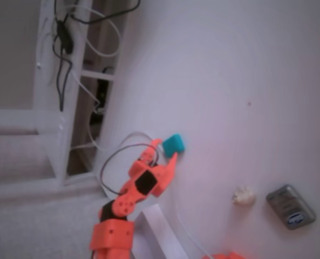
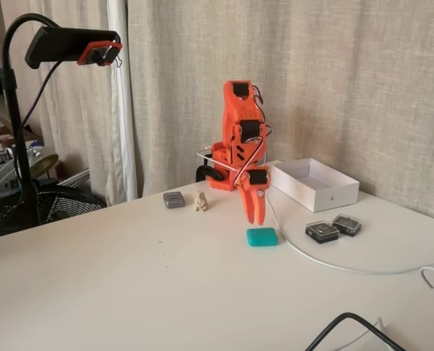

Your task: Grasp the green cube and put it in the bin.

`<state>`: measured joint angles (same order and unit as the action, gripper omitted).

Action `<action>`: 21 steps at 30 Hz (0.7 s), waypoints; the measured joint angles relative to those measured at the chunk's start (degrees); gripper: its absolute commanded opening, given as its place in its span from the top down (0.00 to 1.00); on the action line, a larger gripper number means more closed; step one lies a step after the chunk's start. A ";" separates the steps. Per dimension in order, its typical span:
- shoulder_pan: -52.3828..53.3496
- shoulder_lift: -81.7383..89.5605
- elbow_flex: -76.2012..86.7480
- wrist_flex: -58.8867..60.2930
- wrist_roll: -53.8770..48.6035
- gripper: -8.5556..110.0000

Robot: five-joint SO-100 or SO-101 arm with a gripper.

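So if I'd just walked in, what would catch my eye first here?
Most likely the bright orange arm rising from the white table, its gripper pointing down just above a small green cube. Behind it in that fixed view sits an open white bin, with two dark blocks nearby and a grey tin beside a tiny beige figurine.

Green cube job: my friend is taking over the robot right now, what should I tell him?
Gripper: pointing down just above the green cube, not holding it. Its jaws are partly open.
Green cube: lying on the table, in front of the arm.
Bin: white box, to the right of the arm in the fixed view from the table's side. Nothing visible in it.
Done: the arm is over the cube.
Left: grab the cube, lift it, carry it to the bin and drop it in.
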<state>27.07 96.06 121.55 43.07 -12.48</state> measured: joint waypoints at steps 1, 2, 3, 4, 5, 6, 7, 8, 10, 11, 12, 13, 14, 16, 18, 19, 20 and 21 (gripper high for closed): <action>0.26 -0.09 0.00 -0.09 0.00 0.70; 0.62 -0.26 0.00 -0.18 0.00 0.69; 0.79 -0.35 0.00 -0.18 0.00 0.69; 0.88 -0.35 0.00 -0.18 0.00 0.69; 0.79 -0.35 0.00 -0.18 0.00 0.69; 0.53 -0.53 -0.09 -0.18 0.09 0.69; 0.26 -0.79 -0.26 -0.18 0.26 0.69; 0.09 -1.14 -0.44 -0.18 0.35 0.69; -0.09 -2.11 -0.88 -0.18 0.35 0.69; -0.09 -2.90 -1.23 -0.18 0.35 0.69; -0.09 -3.87 -2.02 -0.09 0.35 0.69; -0.09 -4.92 -2.90 0.18 0.35 0.69; 0.00 -5.98 -3.78 0.44 0.35 0.69; -0.09 -7.73 -4.75 0.44 0.35 0.69; -0.53 -8.79 -4.92 0.44 0.35 0.69; -0.70 -9.23 -5.10 0.44 0.35 0.69; -0.70 -9.76 -5.27 0.44 0.35 0.69; -0.70 -10.46 -5.45 0.44 0.35 0.69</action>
<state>26.37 85.61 116.10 43.51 -12.13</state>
